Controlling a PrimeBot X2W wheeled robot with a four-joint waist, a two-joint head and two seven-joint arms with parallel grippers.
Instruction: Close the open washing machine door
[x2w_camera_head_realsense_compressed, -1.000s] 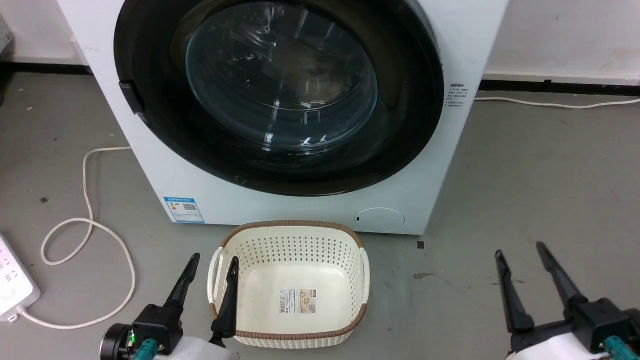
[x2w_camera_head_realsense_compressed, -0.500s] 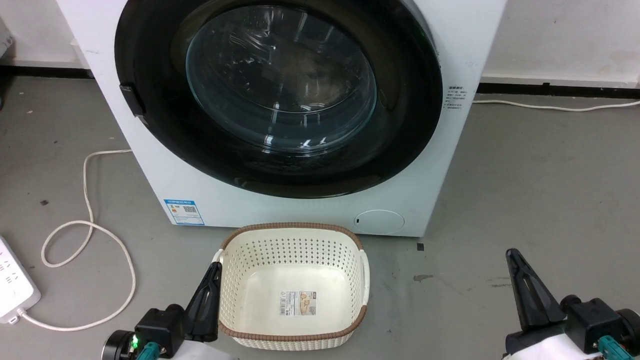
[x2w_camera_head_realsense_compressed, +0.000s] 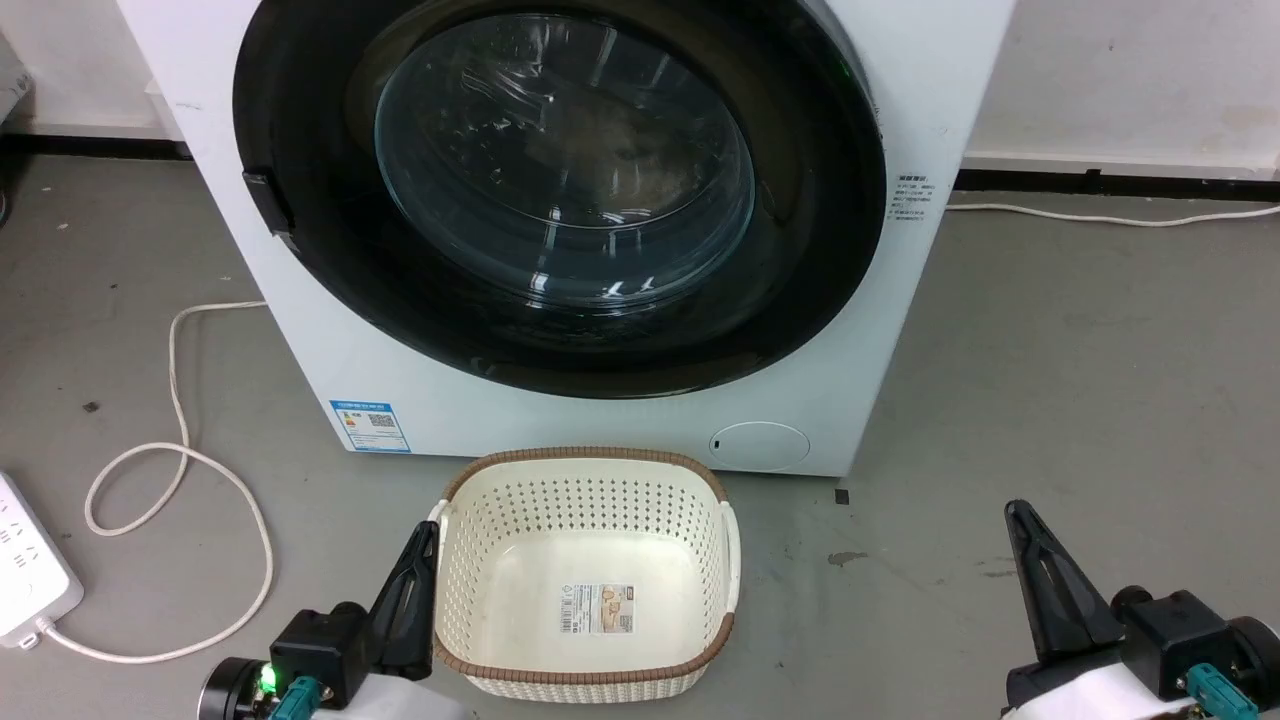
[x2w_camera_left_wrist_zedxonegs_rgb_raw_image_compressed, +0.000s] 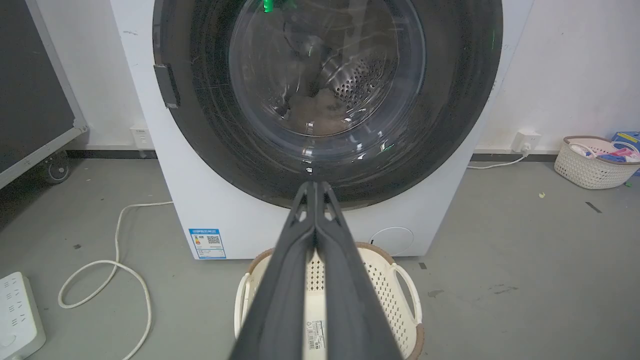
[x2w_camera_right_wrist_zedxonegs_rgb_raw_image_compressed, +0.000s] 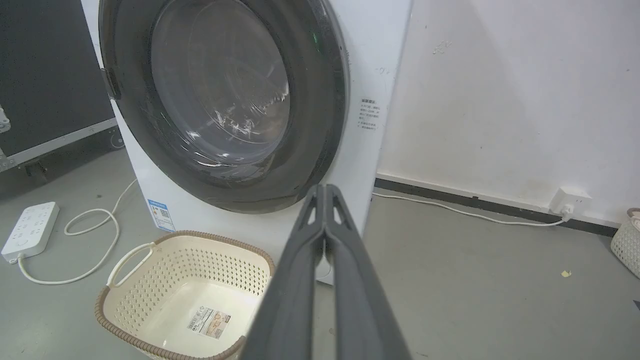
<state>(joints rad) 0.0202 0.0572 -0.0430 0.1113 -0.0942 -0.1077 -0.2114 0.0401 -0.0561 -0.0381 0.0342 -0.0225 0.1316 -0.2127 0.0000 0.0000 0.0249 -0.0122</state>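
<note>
Your washing machine door (x2w_camera_head_realsense_compressed: 560, 190) lies flat against the front of the white washing machine (x2w_camera_head_realsense_compressed: 560, 425). It looks shut, though the latch itself cannot be made out. The cream basket (x2w_camera_head_realsense_compressed: 590, 458) stands on the floor just before the machine. Your left gripper (x2w_camera_head_realsense_compressed: 425, 540) hangs beside the basket's left handle, fingers pressed together on nothing. Your right gripper (x2w_camera_head_realsense_compressed: 1020, 522), likewise closed and empty, sits well off to the right.

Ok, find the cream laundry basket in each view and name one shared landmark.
Head view: basket bottom centre, before the washing machine.
Left wrist view: basket bottom centre, partly behind the left gripper.
Right wrist view: basket lower left.
Shared landmark: the blue label sticker on the machine's lower corner.
</note>
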